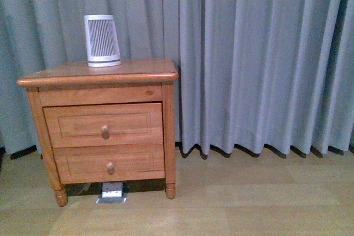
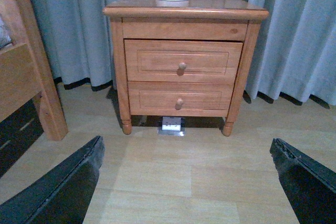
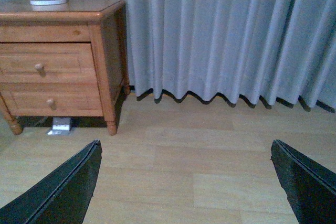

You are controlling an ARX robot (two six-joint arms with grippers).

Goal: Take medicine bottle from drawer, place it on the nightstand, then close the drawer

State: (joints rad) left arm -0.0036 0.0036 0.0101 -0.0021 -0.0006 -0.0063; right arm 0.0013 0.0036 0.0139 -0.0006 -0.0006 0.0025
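The orange-brown nightstand stands at the left, against the curtain. Its upper drawer is shut, with one round knob. The drawer also shows in the left wrist view and the right wrist view. The medicine bottle is hidden. My left gripper is open and empty, low over the floor, well short of the nightstand. My right gripper is open and empty, over the floor off to the side of the nightstand. Neither arm shows in the front view.
A white ribbed cone-shaped device stands on the nightstand top. The shorter lower drawer is shut. A small silver floor box lies under the nightstand. Grey curtains hang behind. A wooden bed frame stands beside the nightstand.
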